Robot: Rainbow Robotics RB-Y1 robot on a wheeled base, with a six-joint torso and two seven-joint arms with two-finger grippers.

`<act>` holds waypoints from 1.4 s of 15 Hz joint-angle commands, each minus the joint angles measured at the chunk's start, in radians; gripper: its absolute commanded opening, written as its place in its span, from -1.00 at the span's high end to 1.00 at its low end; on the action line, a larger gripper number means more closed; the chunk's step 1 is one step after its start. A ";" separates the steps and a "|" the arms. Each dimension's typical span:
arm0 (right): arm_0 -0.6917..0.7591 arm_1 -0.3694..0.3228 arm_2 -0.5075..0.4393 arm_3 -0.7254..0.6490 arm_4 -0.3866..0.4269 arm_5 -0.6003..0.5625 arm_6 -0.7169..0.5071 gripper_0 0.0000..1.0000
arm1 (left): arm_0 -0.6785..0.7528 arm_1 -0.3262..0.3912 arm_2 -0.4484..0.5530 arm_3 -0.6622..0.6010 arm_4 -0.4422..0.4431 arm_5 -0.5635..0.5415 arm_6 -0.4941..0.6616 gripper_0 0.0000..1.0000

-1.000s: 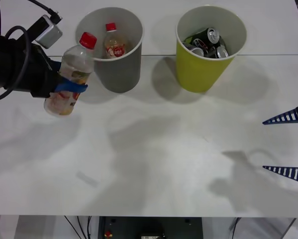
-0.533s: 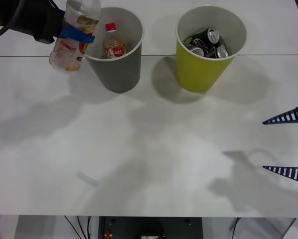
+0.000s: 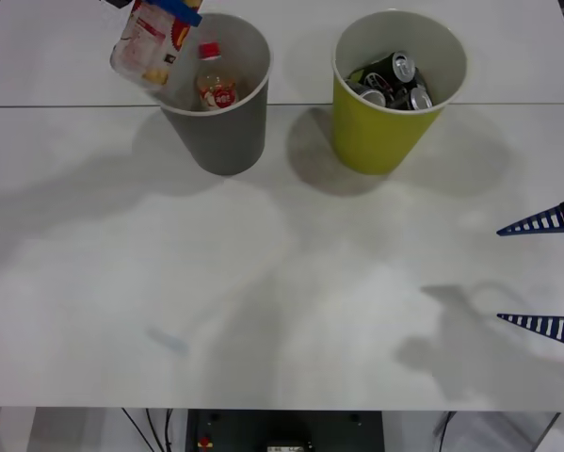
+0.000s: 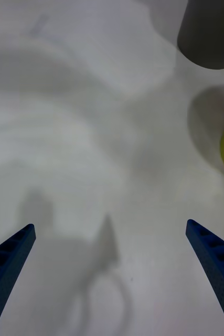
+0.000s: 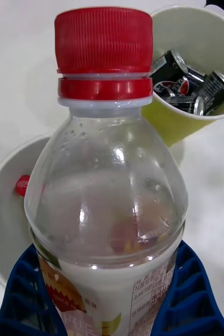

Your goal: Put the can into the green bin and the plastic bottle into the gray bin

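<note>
Gripping the plastic bottle (image 5: 109,210) between its blue fingers (image 5: 22,294), the left gripper (image 5: 109,310) holds it in the air above the near-left rim of the gray bin (image 3: 220,132), which has another red-capped bottle (image 3: 214,85) inside. Cans (image 3: 394,80) lie in the green bin (image 3: 380,132). Right gripper (image 4: 112,273) hangs over the table (image 3: 282,282) on the right side, fingers spread wide and gripping nothing.
</note>
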State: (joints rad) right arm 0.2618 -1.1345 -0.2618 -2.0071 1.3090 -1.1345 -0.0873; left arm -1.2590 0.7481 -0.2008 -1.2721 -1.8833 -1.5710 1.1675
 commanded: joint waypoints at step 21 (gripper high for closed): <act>0.000 0.000 0.000 0.000 0.000 0.000 0.000 -1.00 | -0.037 -0.122 -0.003 0.115 -0.089 0.132 0.018 0.99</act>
State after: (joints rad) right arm 0.2618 -1.1345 -0.2618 -2.0071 1.3090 -1.1345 -0.0873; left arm -1.2966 0.6274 -0.2053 -1.1567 -1.9701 -1.4432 1.1864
